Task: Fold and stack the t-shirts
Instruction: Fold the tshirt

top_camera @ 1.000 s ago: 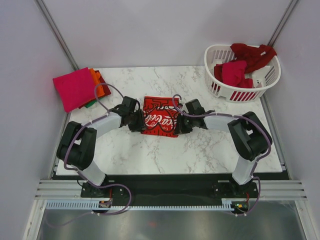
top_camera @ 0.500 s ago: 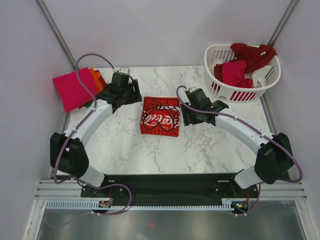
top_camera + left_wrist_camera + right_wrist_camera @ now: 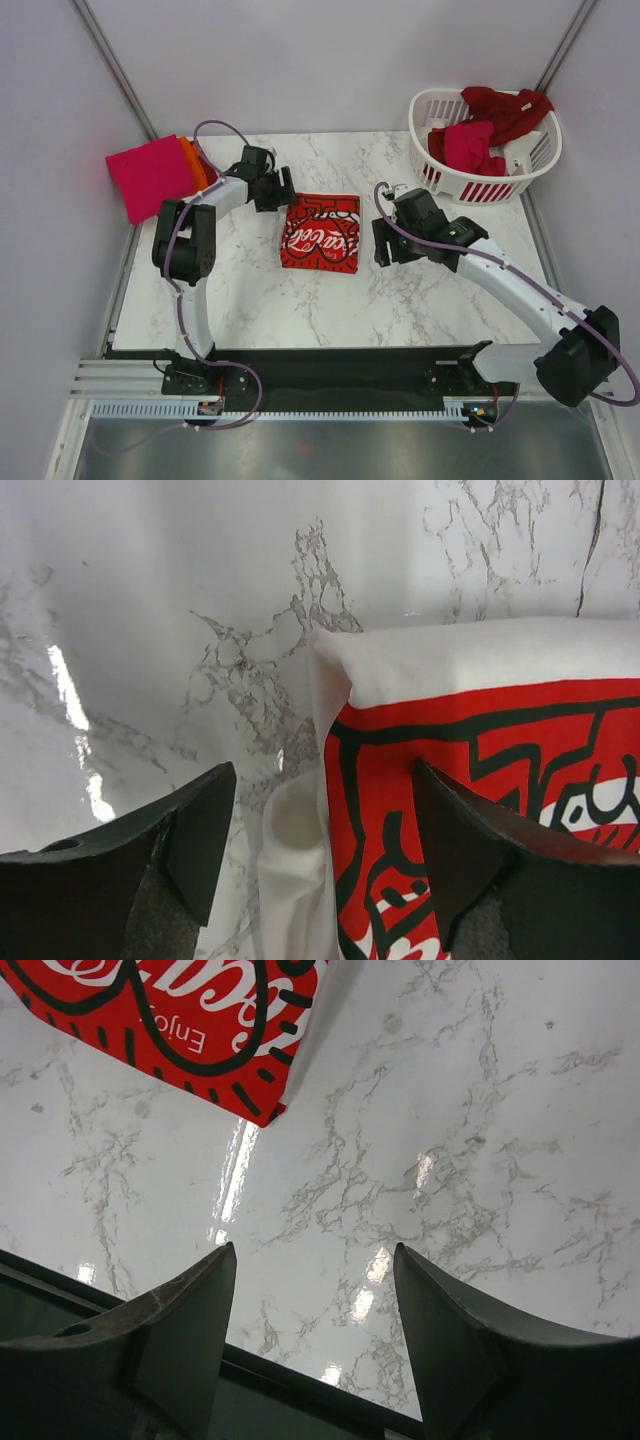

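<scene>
I am working over the white marble-patterned table (image 3: 300,300). At its far right corner stands the white slatted plastic laundry basket (image 3: 462,186), with crumpled crimson and dark red t-shirts (image 3: 470,146) waiting inside. At the far left lies the stack of folded t-shirts (image 3: 148,176), magenta-pink on top with an orange edge showing beneath. What lies lower in it I cannot make out from above.

In the middle sits the red t-shirt with white Coca-Cola script (image 3: 320,234), folded into a neat rectangle and flat on the marble. The left gripper (image 3: 272,190) hovers at its far left corner, jaws spread with nothing between them. My left wrist feed shows the shirt's white folded-under edge just below the fingers. The right gripper (image 3: 384,246) hangs beside the shirt's right edge over bare marble, jaws likewise spread and empty.

I judge this shirt's folding done and its stacking not yet begun. Next I would pinch the packet along both sides, lift it level so the folds hold, and carry it left onto the stack.
</scene>
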`<state>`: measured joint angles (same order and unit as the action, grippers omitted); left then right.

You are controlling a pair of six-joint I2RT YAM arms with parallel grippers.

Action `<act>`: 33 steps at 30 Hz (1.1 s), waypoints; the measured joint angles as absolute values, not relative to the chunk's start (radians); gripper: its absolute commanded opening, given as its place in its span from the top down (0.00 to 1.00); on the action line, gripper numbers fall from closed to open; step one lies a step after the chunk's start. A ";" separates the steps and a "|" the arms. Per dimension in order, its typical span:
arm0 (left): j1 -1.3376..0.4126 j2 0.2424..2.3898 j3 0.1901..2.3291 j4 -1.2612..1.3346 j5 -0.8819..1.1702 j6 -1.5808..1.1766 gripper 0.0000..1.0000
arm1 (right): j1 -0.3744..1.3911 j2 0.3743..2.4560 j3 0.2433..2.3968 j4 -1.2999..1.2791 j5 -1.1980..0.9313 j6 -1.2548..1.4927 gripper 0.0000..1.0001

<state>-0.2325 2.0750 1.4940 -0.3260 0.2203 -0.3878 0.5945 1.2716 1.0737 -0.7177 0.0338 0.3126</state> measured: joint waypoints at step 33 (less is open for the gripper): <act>-0.245 2.110 1.427 -0.186 0.464 -0.645 0.98 | 0.595 1.181 1.043 -0.703 -0.030 0.307 0.23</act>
